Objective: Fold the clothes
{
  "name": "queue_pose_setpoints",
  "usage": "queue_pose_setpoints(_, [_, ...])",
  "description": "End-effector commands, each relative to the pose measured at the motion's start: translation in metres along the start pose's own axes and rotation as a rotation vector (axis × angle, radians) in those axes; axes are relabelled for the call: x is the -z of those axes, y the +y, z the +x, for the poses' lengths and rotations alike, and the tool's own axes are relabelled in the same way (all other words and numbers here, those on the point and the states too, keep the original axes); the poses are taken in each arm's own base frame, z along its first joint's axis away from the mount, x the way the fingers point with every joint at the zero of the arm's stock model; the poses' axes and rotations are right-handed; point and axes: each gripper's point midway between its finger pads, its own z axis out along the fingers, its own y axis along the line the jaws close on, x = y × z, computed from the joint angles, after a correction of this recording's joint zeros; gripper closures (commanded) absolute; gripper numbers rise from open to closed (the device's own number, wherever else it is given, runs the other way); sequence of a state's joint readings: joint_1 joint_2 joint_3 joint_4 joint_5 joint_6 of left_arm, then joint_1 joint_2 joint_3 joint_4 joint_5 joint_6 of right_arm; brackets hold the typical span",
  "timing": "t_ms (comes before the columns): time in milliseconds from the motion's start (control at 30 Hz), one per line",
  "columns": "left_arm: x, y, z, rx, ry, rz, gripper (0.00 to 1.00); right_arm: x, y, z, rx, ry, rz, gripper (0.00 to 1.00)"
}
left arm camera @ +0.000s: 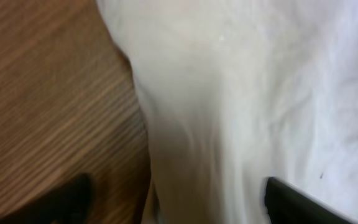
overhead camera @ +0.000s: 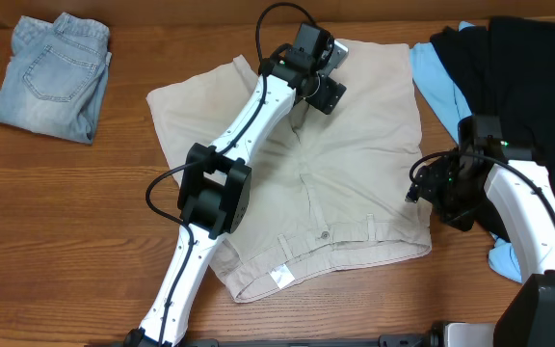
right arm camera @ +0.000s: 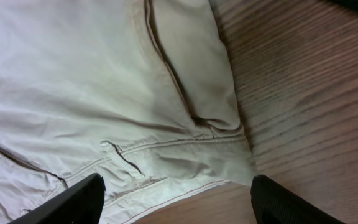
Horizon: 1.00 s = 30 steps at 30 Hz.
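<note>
A folded pale denim garment (overhead camera: 51, 75) lies at ten o'clock on the wooden tabletop (overhead camera: 66, 241), well apart from the work. At centre, large beige shorts (overhead camera: 364, 183) are spread flat, with the waistband (overhead camera: 340, 246) toward six o'clock and the legs toward twelve.

The left hand (overhead camera: 308, 101) hovers low over the shorts' twelve-o'clock edge, near the split between the legs. Its wrist camera shows its fingers (left arm camera: 61, 202) spread wide, a soft ridge of beige cloth running between them and nothing pinched. The right hand (overhead camera: 424, 188) sits at the shorts' three-o'clock side, just above the waistband corner. Its fingers (right arm camera: 67, 202) also stand wide apart, framing a belt loop and the corner seam and gripping nothing. Beyond it, at two to three o'clock, a light-blue garment (overhead camera: 436, 82) lies partly under a black garment (overhead camera: 533, 77).

The step in hand appears to be taking hold for a first fold of the shorts. Done well, each hand would close on both layers at an outer edge. Both would then lift only enough to clear the tabletop and travel together, so the crease lands straight and the limp cloth does not drag.

A white label (overhead camera: 281, 279) shows inside the waistband at six o'clock, its print too small to read. No brand is legible on the denim.
</note>
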<state>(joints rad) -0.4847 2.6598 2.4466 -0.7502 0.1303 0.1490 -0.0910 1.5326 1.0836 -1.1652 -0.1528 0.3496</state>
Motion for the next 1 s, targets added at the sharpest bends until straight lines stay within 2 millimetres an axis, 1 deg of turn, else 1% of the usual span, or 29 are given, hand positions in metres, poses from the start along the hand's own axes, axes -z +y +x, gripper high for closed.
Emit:
queue_pose_setpoints(0, [0.0,0.001,0.009,-0.005,0.035,-0.003,0.34,0.01,0.006,-0.012,0.014,-0.055,-0.022,0.21])
queue_pose_setpoints(33, [0.0,0.001,0.011,-0.004,0.045,-0.002,0.44,0.01,0.007,-0.013,0.015,-0.06,-0.023,0.21])
queue_pose_setpoints(67, [0.0,0.001,0.013,-0.003,0.051,-0.001,0.49,0.01,0.007,-0.014,0.016,-0.063,-0.025,0.21])
queue_pose_setpoints(133, [0.0,0.001,0.015,-0.002,0.061,0.0,0.65,0.011,0.008,-0.017,0.018,-0.074,-0.03,0.21])
queue_pose_setpoints(200, [0.0,0.0,0.015,-0.002,0.06,0.001,0.75,0.011,0.009,-0.018,0.019,-0.077,-0.031,0.21])
queue_pose_setpoints(233, [0.0,0.0,0.015,-0.003,0.059,0.001,0.79,0.011,0.009,-0.018,0.021,-0.077,-0.031,0.21])
queue_pose_setpoints(300, [0.0,-0.001,0.015,-0.004,0.06,0.002,0.92,0.011,0.009,-0.018,0.022,-0.078,-0.031,0.21])
queue_pose_setpoints(333, [0.0,0.001,0.015,-0.003,0.063,-0.009,0.96,0.011,0.009,-0.018,0.022,-0.081,-0.032,0.21])
queue_pose_setpoints(367, [0.0,0.005,0.016,-0.003,0.069,-0.033,0.96,0.011,0.01,-0.019,0.023,-0.084,-0.034,0.21])
queue_pose_setpoints(467, [0.006,0.033,0.022,0.064,0.091,-0.161,0.96,0.011,0.015,-0.022,0.028,-0.091,-0.064,0.23])
queue_pose_setpoints(500, [0.009,0.047,0.026,0.104,0.103,-0.217,0.96,0.012,0.019,-0.023,0.031,-0.094,-0.081,0.23])
queue_pose_setpoints(533, [0.012,0.057,0.03,0.131,0.113,-0.251,0.96,0.012,0.021,-0.024,0.033,-0.097,-0.095,0.24])
queue_pose_setpoints(567, [0.02,0.077,0.038,0.18,0.134,-0.311,0.96,0.012,0.025,-0.026,0.038,-0.104,-0.112,0.25])
queue_pose_setpoints(600, [0.024,0.086,0.042,0.2,0.146,-0.334,0.96,0.013,0.027,-0.027,0.041,-0.109,-0.12,0.25])
queue_pose_setpoints(633, [0.033,0.107,0.052,0.249,0.171,-0.387,0.96,0.013,0.03,-0.028,0.048,-0.115,-0.13,0.25])
queue_pose_setpoints(700, [0.046,0.133,0.066,0.313,0.201,-0.448,0.96,0.013,0.034,-0.029,0.059,-0.123,-0.135,0.25])
queue_pose_setpoints(733, [0.054,0.15,0.077,0.355,0.224,-0.485,0.96,0.013,0.036,-0.029,0.068,-0.127,-0.138,0.26])
queue_pose_setpoints(800, [0.067,0.176,0.095,0.418,0.262,-0.528,0.96,0.013,0.043,-0.03,0.089,-0.139,-0.145,0.26])
queue_pose_setpoints(833, [0.078,0.195,0.112,0.469,0.293,-0.546,0.96,0.012,0.05,-0.03,0.112,-0.151,-0.153,0.26])
queue_pose_setpoints(900, [0.089,0.214,0.131,0.546,0.324,-0.56,0.96,0.012,0.06,-0.031,0.145,-0.168,-0.166,0.27])
queue_pose_setpoints(933, [0.094,0.222,0.141,0.58,0.343,-0.547,0.94,0.012,0.069,-0.032,0.172,-0.184,-0.178,0.27])
queue_pose_setpoints(967, [0.098,0.225,0.149,0.606,0.362,-0.52,0.92,0.011,0.075,-0.033,0.182,-0.192,-0.185,0.28])
